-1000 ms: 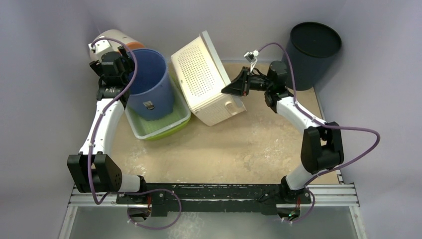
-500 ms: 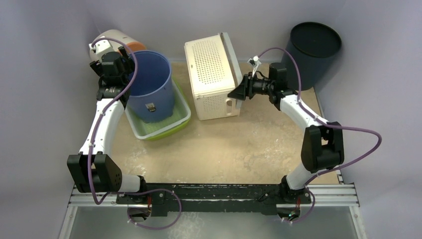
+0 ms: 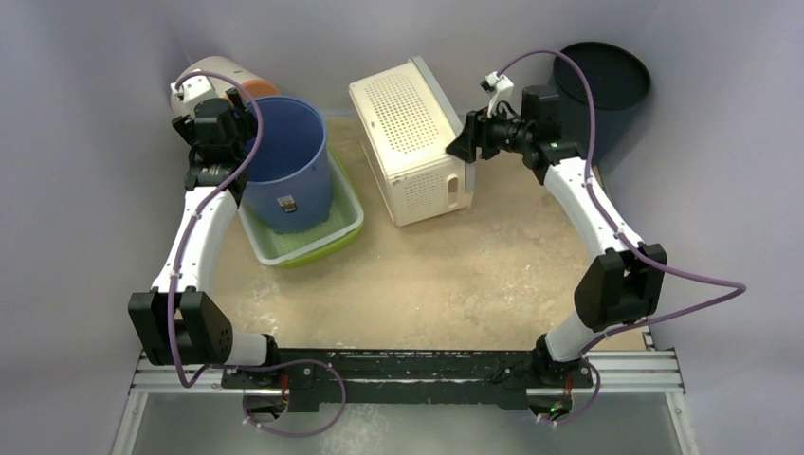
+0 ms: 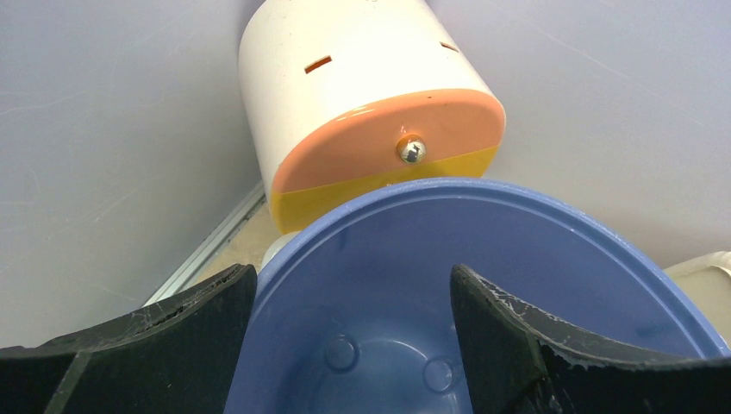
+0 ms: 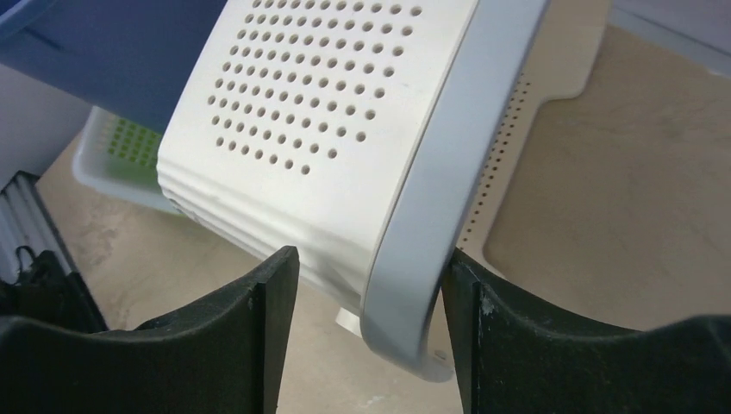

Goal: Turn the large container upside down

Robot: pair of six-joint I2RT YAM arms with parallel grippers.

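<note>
Showing one white crate [image 3: 405, 133], one blue bucket [image 3: 289, 175]

white basket [image 5: 328, 103] cropped, green tray [image 3: 318, 245] half hidden

Five vessels in all, each the only one of its kind. One white perforated container [image 3: 410, 142] serves as the landmark. To its left there is one blue bucket [image 3: 284, 156] standing in one green tray [image 3: 327, 237] (the bucket hides much of it). Farther left of the container, past the bucket, is one white-and-orange canister [image 3: 204, 76]. One dark round bin [image 3: 602, 85] is to the container's right. There are two arms, the left arm [image 3: 194, 242] and the right arm [image 3: 593, 204]. There are two claws, the left claw [image 4: 352, 276] and the right claw [image 5: 369, 259]. There is one sandy surface [image 3: 446, 284].
</note>
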